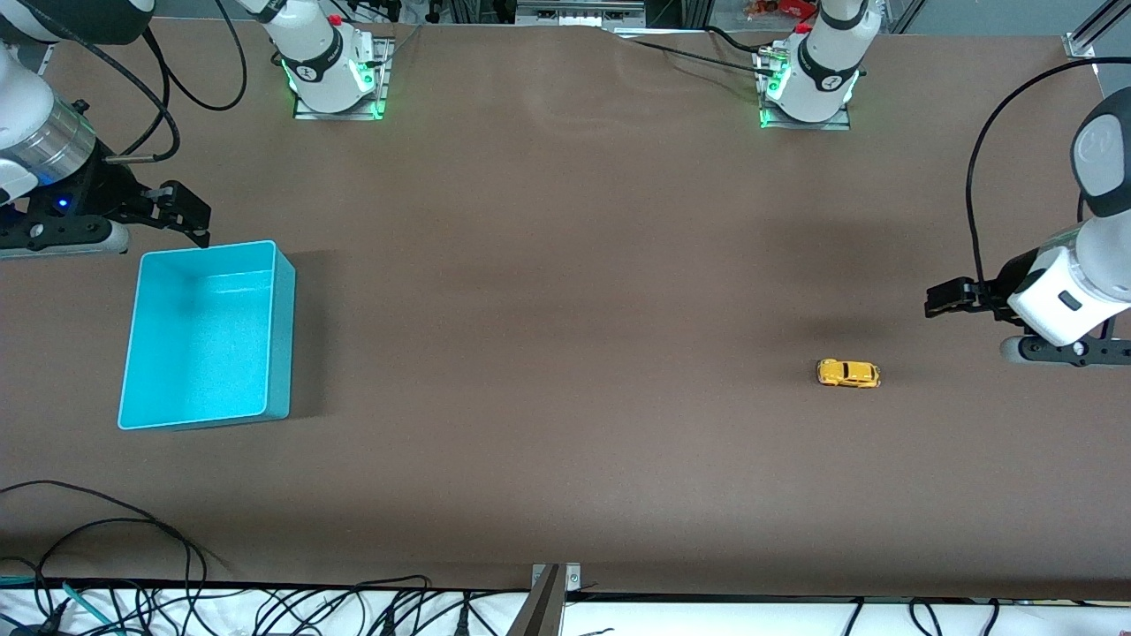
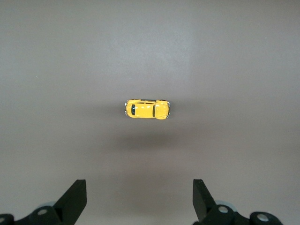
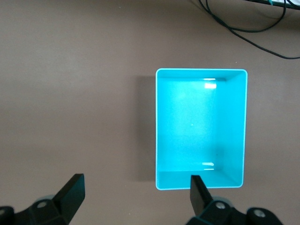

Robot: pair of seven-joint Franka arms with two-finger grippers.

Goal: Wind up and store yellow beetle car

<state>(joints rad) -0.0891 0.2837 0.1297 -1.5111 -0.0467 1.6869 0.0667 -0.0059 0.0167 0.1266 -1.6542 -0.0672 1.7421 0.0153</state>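
Observation:
The yellow beetle car stands on its wheels on the brown table toward the left arm's end. It also shows in the left wrist view. My left gripper hangs open and empty above the table beside the car; its fingers stand wide apart. The turquoise bin stands empty toward the right arm's end, also in the right wrist view. My right gripper is open and empty, up over the table by the bin's edge that is farthest from the front camera.
Black cables lie along the table edge nearest the front camera. The two arm bases stand at the edge farthest from it. The brown table stretches between bin and car.

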